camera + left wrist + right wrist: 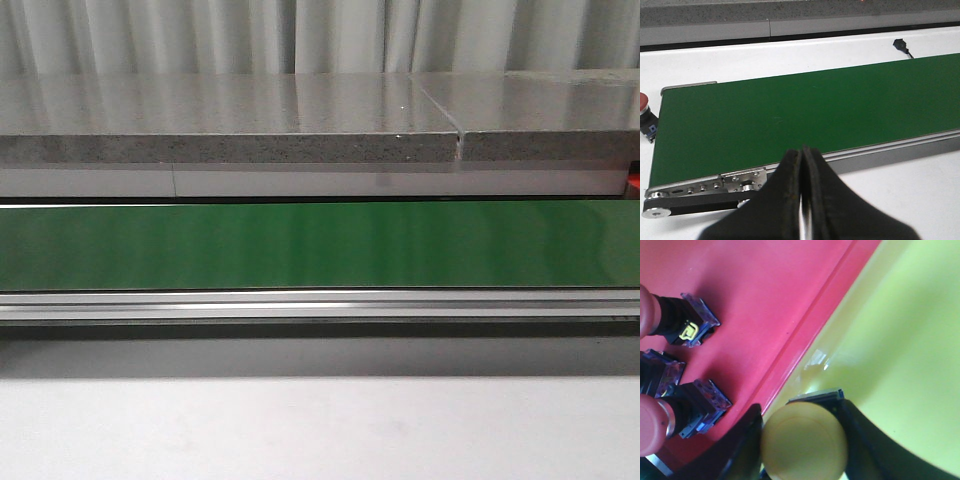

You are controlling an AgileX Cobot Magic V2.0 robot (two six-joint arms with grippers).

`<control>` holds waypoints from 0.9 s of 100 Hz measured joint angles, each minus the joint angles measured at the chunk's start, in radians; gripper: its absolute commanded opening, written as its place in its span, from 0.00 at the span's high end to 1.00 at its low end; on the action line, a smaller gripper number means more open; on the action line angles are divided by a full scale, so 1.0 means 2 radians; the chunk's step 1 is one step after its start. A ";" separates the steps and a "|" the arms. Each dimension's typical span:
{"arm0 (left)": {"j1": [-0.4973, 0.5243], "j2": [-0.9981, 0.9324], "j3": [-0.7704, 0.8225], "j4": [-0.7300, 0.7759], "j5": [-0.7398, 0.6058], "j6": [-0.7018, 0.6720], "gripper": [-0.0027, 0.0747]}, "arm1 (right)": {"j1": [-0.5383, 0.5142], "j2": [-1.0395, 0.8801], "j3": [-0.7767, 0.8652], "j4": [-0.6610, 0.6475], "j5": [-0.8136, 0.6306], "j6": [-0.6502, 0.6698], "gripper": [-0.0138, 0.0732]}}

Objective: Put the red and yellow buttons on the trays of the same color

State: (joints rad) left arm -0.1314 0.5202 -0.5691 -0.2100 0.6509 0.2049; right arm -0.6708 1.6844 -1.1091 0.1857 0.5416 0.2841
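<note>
Currently right gripper (802,440) clamps yellow button (804,441) over yellow tray (900,340) | risk — release near red tray (755,295) edge, button rolls across | left gripper (802,200) pinched closed, empty

A conveyor belt (320,245) runs across the table (320,430), parallel to its near edge, with a stone ledge (230,120) behind it. One button (644,107) lies on the table just off the belt's end. Three buttons (687,325) lie in one tray (765,295), which touches the neighbouring tray (910,340).
</note>
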 measured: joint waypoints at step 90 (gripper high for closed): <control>0.000 0.000 0.000 0.000 0.000 0.000 0.99 | 0.000 -0.051 0.000 -0.015 -0.002 0.001 0.31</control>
State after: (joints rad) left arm -0.1314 0.5202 -0.5691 -0.2100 0.6509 0.2049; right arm -0.6708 1.5823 -1.1091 0.1565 0.5381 0.2855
